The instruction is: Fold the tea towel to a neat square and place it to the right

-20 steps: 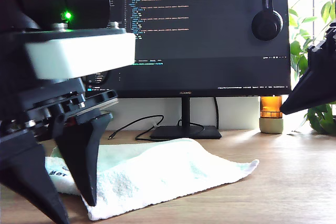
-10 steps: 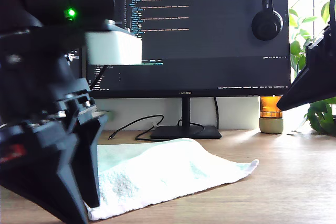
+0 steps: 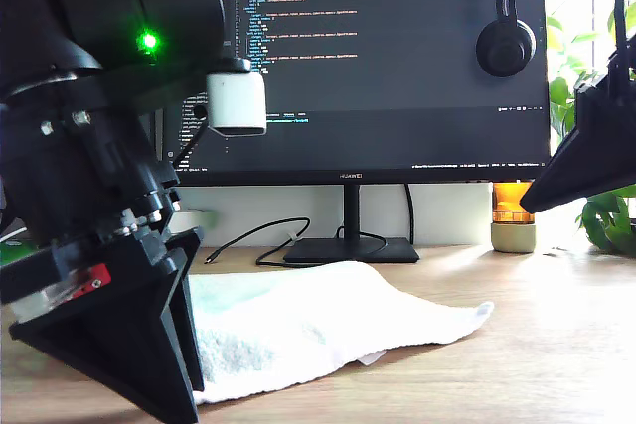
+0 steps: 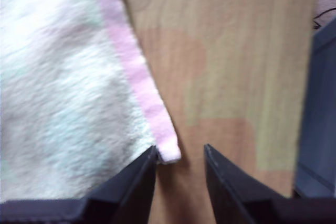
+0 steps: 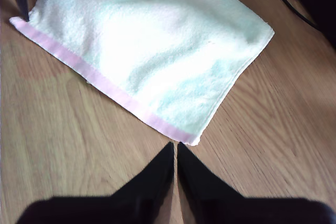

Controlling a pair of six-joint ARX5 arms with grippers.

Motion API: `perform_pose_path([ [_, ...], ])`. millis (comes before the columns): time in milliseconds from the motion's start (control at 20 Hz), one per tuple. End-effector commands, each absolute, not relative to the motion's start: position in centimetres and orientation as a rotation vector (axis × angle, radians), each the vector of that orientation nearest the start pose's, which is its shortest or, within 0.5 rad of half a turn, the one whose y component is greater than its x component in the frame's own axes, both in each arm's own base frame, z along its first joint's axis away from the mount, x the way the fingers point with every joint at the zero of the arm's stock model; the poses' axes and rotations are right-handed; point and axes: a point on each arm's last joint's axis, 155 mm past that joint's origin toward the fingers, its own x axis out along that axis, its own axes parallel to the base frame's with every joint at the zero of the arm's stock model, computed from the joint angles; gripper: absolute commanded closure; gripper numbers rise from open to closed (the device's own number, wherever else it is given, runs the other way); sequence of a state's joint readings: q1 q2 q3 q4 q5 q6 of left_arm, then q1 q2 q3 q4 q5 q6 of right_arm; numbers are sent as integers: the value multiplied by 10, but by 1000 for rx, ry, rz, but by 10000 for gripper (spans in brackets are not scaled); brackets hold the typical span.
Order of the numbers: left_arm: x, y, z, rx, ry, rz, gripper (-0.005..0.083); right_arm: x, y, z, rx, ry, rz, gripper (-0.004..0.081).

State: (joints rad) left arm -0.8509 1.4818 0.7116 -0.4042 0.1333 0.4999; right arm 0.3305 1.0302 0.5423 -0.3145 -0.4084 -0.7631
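The tea towel lies flat on the wooden desk, looking near white in the glare. My first gripper stands low at the towel's end on the exterior view's left. In the first wrist view the towel shows a pink edge, and its corner sits at one fingertip of my open first gripper. My second gripper hangs raised at the exterior view's right. Seen from its own camera, the second gripper is shut and empty, just off a pink-edged corner of the towel.
Behind the towel stand a monitor on its base, with headphones hung on its top edge. A black cable trails beside the base. An amber jar and a plant stand at the exterior view's back right.
My first arm has turned and swung toward the exterior view's right, so its fingers now cover the towel's end. The towel's front edge has shifted slightly. The second gripper has hardly moved.
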Motion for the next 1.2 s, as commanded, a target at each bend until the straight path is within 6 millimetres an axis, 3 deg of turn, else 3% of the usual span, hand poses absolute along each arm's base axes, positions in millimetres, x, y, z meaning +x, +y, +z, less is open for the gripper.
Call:
perform_pose_path([
  [0,185,-245,-4,835,957,-1144,606,254,168,102,-653,501,977,781],
  [200,178,-245,-18,822,1008,-1174,784,250,170,100,-655,509,993,781],
  [350,170,-240,-37,820,1088,-1176,797,245,175,99,-661,511,1014,780],
  [450,169,-239,-37,823,1092,-1176,797,242,178,98,-665,510,1028,775],
  [550,175,-241,-27,817,1053,-1163,797,241,181,99,-673,501,1038,734],
  [750,185,-249,4,770,955,-1143,797,233,191,99,-725,462,1094,566],
  [1000,195,-261,59,682,789,-1113,797,218,208,95,-864,376,1206,534],
  [1150,195,-263,77,641,744,-1109,797,213,214,85,-880,401,1239,492],
])
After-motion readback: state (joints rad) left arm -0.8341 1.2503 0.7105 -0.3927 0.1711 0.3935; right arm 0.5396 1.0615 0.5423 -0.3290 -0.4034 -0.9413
